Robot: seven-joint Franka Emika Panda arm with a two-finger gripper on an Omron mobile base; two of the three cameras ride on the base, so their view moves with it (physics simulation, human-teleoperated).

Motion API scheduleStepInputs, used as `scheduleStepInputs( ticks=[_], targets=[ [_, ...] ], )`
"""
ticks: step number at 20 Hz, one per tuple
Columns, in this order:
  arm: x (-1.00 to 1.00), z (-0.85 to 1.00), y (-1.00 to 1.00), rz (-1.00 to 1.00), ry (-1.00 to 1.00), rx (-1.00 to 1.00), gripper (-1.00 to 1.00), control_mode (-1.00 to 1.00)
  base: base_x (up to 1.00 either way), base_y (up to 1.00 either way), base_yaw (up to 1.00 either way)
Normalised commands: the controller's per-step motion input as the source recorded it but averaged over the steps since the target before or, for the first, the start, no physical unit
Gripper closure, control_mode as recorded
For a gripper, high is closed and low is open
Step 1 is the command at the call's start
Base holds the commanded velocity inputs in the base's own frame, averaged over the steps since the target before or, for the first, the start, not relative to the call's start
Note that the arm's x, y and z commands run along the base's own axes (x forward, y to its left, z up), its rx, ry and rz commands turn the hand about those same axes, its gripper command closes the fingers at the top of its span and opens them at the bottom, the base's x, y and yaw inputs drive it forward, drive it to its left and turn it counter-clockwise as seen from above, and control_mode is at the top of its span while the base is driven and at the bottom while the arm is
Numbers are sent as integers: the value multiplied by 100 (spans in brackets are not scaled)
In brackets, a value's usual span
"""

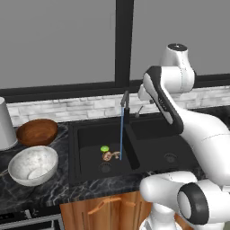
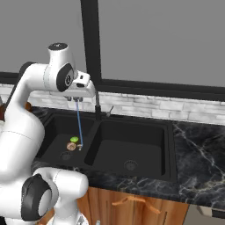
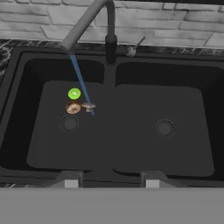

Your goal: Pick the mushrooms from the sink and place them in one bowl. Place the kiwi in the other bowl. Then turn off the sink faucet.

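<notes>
Two tan-brown mushrooms (image 3: pixel 73 107) lie side by side in the left basin of the black sink (image 3: pixel 162 100), just above its drain. The lime-green kiwi (image 3: pixel 74 93) rests right behind them. A blue stream of water runs from the sink faucet (image 3: pixel 109 39) and lands beside the mushrooms (image 1: pixel 108 156). My gripper (image 3: pixel 111 181) hovers high above the sink (image 2: pixel 132 145), level with the faucet (image 2: pixel 97 105) spout, open and holding nothing. On the counter to the left stand the white speckled bowl (image 1: pixel 18 158) and, behind it, the brown wooden bowl (image 1: pixel 37 131). Nothing lies in either bowl.
A grey cylinder (image 1: pixel 5 123) stands at the far left edge of the counter beside the wooden bowl. A brick backsplash and a dark window frame rise behind the sink. The faucet's thin lever (image 3: pixel 133 48) sticks out to the right of its base.
</notes>
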Motion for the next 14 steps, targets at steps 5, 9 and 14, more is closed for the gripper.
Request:
scheduleStepInputs(
  ticks=[5, 9, 14],
  targets=[
    [-43, -7, 18, 3, -2, 0, -100, -100, 0, 0, 0],
    [-48, -35, 58, 2, 0, -4, -100, -100, 0, 0, 0],
    [-22, -51, 53, 0, 4, -8, -100, -100, 0, 0, 0]
  ],
)
